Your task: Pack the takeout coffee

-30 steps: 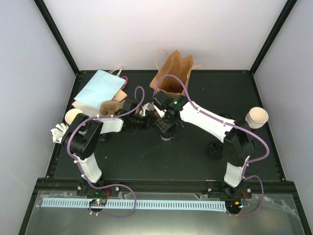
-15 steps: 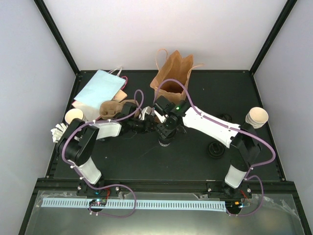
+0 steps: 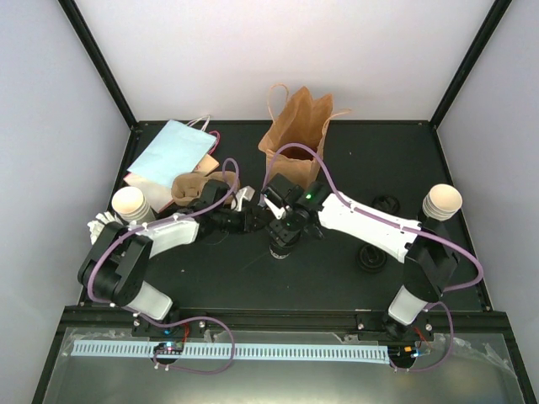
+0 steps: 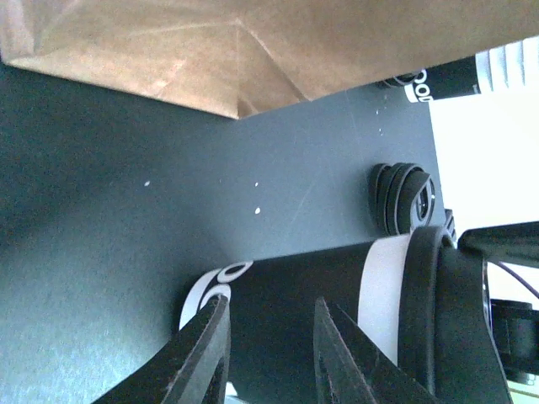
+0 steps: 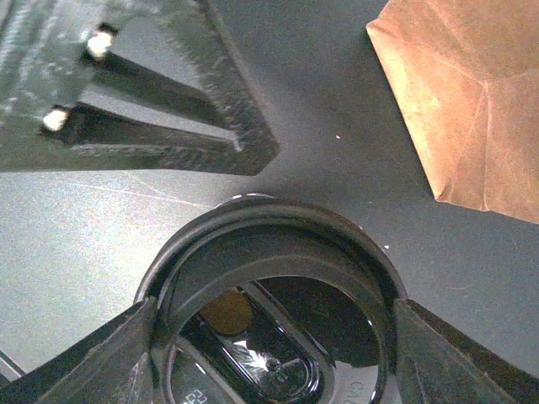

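The right end effector point(image 5: 274, 337) is spread wide, with a finger pressed to each side of the round black plastic lid point(image 5: 269, 244). That lid sits on top of a small black paper cup point(image 4: 295, 286) with a white band. The cup stands upright on the dark worktop point(image 3: 210, 269), mid-table, near the front of the standing brown paper bag point(image 3: 296, 126) but outside it. From the other side, the left end effector point(image 4: 271, 307) reaches in with its fingers only narrowly parted and nothing between them. Its tips are right up against the cup's wall, though I can't quite tell whether they touch. Further out, a flat pale-blue bag point(image 3: 173, 150) lies at the back left. A stack of cream-lined paper cups point(image 3: 130, 202) stands at the left edge and another stack point(image 3: 442, 200) at the right.
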`<action>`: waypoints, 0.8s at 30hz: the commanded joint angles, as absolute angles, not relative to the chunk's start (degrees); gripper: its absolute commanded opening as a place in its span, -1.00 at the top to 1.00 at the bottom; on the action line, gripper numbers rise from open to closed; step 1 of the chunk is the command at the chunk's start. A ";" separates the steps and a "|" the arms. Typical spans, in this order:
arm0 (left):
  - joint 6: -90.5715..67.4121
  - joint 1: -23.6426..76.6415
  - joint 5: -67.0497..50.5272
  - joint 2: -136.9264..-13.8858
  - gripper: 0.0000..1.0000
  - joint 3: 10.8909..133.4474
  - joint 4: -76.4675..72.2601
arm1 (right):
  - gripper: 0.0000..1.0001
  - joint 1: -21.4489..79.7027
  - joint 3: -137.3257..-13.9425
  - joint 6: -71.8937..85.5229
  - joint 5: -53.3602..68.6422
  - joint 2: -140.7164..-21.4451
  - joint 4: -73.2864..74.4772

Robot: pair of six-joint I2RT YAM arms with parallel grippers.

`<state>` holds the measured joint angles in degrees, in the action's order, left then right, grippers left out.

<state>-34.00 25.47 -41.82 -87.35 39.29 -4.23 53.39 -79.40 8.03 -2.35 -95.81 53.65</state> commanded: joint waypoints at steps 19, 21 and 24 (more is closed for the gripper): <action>-31.80 23.91 -37.92 -70.89 0.34 33.93 5.48 | -0.60 59.53 -81.94 9.04 -5.98 -97.04 55.63; -31.66 23.90 -37.82 -70.53 0.33 33.97 5.85 | -0.64 59.67 -83.49 8.92 -6.35 -97.16 56.33; -31.32 23.88 -37.05 -69.51 0.30 34.25 6.80 | -0.68 59.80 -85.73 8.94 -7.15 -97.45 57.48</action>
